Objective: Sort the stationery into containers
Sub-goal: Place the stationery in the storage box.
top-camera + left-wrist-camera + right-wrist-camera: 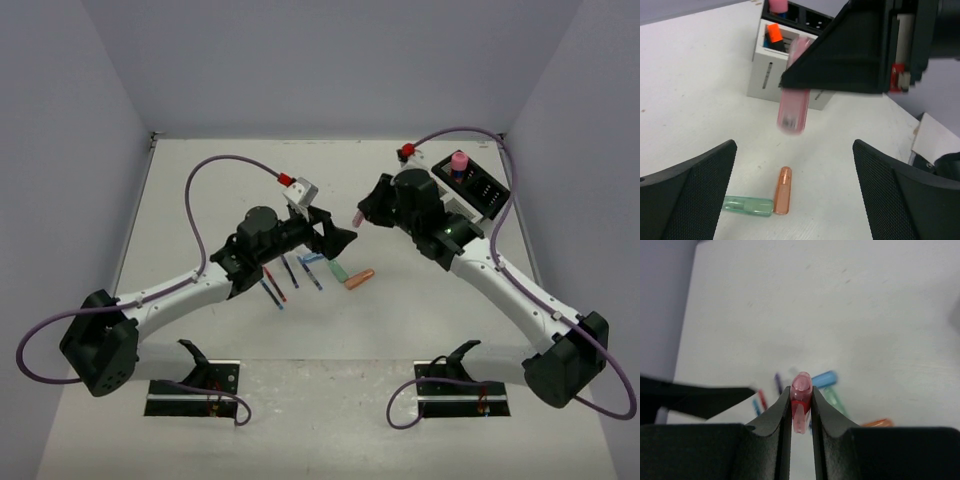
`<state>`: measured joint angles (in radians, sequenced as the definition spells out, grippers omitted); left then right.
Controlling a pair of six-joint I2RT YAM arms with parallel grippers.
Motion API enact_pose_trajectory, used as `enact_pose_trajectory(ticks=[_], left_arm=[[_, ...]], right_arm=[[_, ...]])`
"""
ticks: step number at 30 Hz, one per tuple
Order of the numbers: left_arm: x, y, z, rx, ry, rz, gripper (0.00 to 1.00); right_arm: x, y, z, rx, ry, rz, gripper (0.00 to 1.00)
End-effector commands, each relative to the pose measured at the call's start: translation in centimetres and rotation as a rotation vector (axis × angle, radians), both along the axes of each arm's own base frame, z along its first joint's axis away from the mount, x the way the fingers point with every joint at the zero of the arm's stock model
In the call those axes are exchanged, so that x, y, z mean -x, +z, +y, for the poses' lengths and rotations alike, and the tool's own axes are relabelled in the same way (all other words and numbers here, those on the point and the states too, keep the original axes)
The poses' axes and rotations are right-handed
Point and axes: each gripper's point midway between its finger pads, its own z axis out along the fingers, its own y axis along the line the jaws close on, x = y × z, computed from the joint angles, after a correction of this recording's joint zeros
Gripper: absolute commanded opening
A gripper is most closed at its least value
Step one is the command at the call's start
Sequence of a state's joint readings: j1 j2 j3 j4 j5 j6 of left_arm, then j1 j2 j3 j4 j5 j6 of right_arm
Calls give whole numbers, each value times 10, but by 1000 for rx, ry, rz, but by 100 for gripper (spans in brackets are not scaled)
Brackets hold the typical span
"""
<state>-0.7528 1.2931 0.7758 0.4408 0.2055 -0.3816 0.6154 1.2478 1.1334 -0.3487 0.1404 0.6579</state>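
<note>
Clamped in the right pincer [801, 392]: a pink highlighter [801, 382], lifted clear of the tabletop [250, 180] and hanging tilted. Facing it from nine o'clock, left pincer [793, 147] spread wide, gripping nothing. Looks like the carrying step. Needs next a swing toward three o'clock to the white container [765, 75], then a lowering into a compartment. Reaching in from five o'clock toward centre, wrist angled down.

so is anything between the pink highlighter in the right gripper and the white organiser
Nothing visible does. The right gripper holds the pink highlighter in the air, and the table between it and the white organiser is bare.
</note>
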Motion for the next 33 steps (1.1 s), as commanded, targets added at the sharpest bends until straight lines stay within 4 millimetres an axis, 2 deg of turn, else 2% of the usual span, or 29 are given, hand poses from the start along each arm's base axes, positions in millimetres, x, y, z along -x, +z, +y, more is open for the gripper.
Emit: enact_pose_trajectory(ticks=[1, 2, 3, 4, 6, 8, 9, 10, 14, 18, 20, 22, 24, 25, 27, 31, 33], left_arm=[[-22, -8, 41, -88, 276, 111, 100], [-21, -15, 52, -105, 331, 153, 100], [-19, -25, 56, -134, 339, 178, 100], [-15, -30, 64, -143, 368, 210, 100], [-8, -41, 73, -174, 389, 260, 100], [4, -47, 81, -203, 384, 302, 100], [9, -48, 84, -211, 381, 318, 100], [17, -51, 88, -224, 377, 341, 100], [41, -38, 106, -180, 370, 351, 100], [56, -21, 118, -127, 364, 326, 100], [59, -20, 121, -133, 362, 329, 100], [60, -23, 124, -147, 368, 329, 100], [60, -26, 125, -162, 372, 333, 100], [60, -29, 125, -170, 374, 336, 100], [58, -35, 124, -188, 376, 346, 100], [55, -49, 120, -225, 370, 370, 100], [54, -56, 112, -246, 339, 379, 100]], right_arm=[[-49, 28, -115, 107, -380, -110, 0], [-57, 29, -146, 143, -487, -118, 0], [-60, 29, -162, 154, -531, -117, 0], [-69, 29, -193, 205, -643, -118, 0], [-77, 32, -236, 271, -788, -124, 0], [-84, 32, -291, 389, -982, -134, 0], [-86, 34, -297, 404, -993, -136, 0], [-94, 35, -317, 425, -1049, -136, 0], [-116, 15, -355, 506, -1089, -102, 0], [-128, -10, -363, 498, -1094, -58, 0], [-131, -21, -363, 509, -1088, -34, 1], [-136, -30, -360, 508, -1061, -18, 12], [-136, -33, -356, 494, -1048, -5, 52], [-137, -32, -354, 479, -1035, -8, 59], [-139, -25, -349, 454, -1006, -24, 61], [-137, -7, -341, 423, -975, -31, 72], [-132, 5, -328, 377, -932, -40, 73]])
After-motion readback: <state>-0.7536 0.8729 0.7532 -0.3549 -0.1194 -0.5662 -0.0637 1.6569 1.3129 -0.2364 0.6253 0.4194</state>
